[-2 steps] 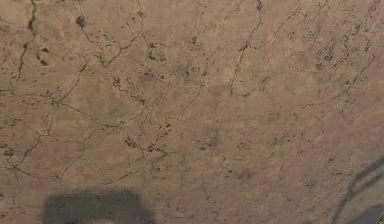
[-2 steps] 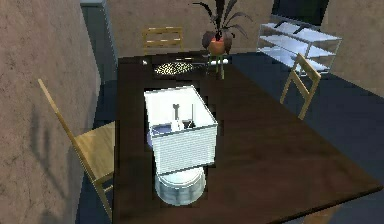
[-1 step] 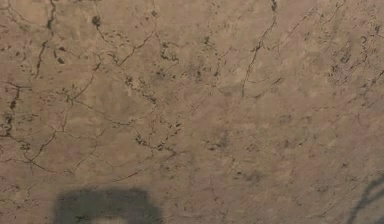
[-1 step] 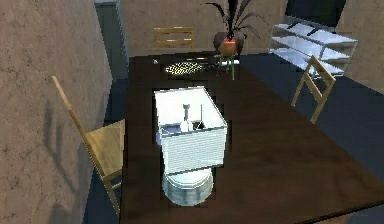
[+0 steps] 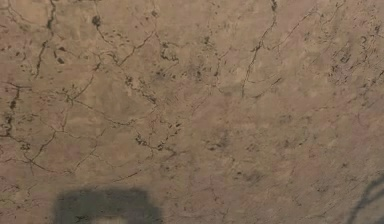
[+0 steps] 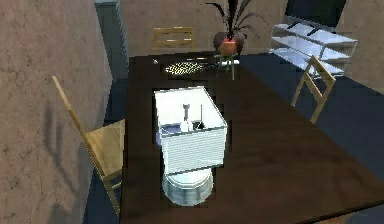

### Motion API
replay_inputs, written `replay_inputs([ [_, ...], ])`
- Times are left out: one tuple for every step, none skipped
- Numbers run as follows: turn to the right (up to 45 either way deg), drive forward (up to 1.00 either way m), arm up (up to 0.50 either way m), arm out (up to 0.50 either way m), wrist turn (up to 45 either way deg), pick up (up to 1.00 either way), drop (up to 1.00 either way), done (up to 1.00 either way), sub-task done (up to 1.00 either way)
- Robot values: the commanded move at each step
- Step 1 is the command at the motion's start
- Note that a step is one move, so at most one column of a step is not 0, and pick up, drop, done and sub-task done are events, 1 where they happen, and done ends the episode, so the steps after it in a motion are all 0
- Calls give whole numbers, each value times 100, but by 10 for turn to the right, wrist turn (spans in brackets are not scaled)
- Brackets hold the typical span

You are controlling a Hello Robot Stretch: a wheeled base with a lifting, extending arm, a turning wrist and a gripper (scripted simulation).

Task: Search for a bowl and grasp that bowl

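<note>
A table lamp with a white ribbed shade and a round grey base (image 6: 189, 188) is sitting at lower centre of the dark surface (image 6: 285, 150); the end effector's state cannot be told.

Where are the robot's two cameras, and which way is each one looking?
Forward view: sits on the robot, looks ahead and somewhat down, at a brown cracked wall close by.
Arm side view: sits on the robot's body, looks out sideways over a dark table with a white-shaded table lamp, wooden chairs and a potted plant.
Shared: the same brown cracked wall seems to run along the arm side view's left.
</note>
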Motion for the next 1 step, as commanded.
replay_inputs([
  [0, 0, 38, 0, 0, 0, 0, 0, 0],
])
